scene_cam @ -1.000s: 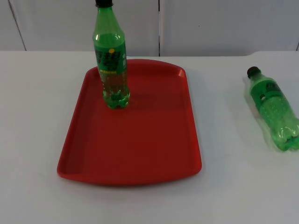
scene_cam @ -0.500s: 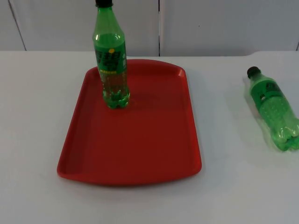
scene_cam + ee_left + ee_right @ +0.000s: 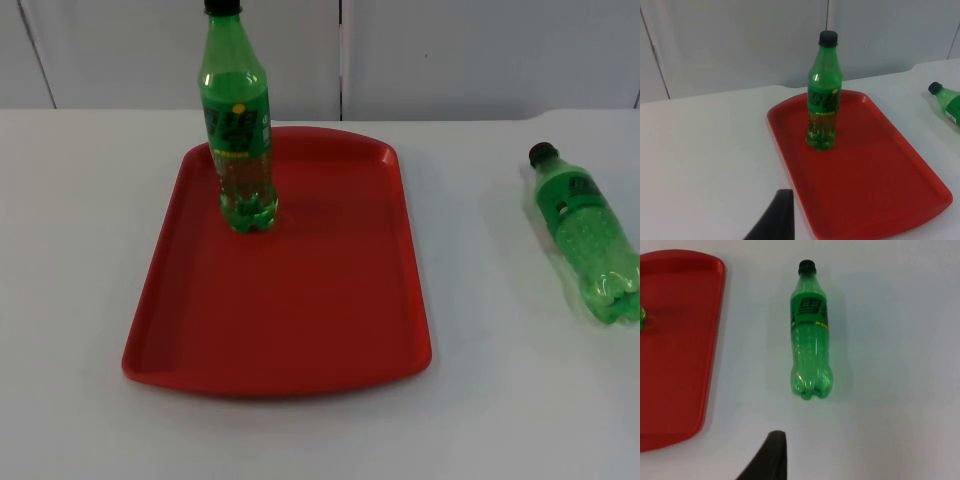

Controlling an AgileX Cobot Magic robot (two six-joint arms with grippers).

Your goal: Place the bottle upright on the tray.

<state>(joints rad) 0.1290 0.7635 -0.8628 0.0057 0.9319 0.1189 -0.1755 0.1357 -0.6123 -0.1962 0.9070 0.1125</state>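
No change over the last second: top view is identical frame to frame, nothing shifted. My left arm is waiting, my right is moving, both pulled back off the scene.

One green soda bottle [image 3: 237, 120] stands upright on the red tray [image 3: 300, 330], at its far-left part, near the back rim. That one looks done. Second green bottle [image 3: 585, 232] lies on its side on the tabletop [image 3: 80, 250], well to the right of the tray, black cap [image 3: 542, 153] toward the wall, base toward me. I take that as the remaining work.

Left gripper [image 3: 774, 220]: one black fingertip shows, looking at the standing bottle from a distance; can't tell if the jaws are spread or pressed together. Right gripper [image 3: 769, 456]: same, one fingertip, above bare tabletop short of the lying bottle's base; jaw state can't tell.

Room: the lying bottle sits close to the right edge of the top view. The gap between it and the tray's right rim is bare. Tray's near and right areas are free, so I'd land there, apart from the standing bottle. Raised rim to clear on the way in.
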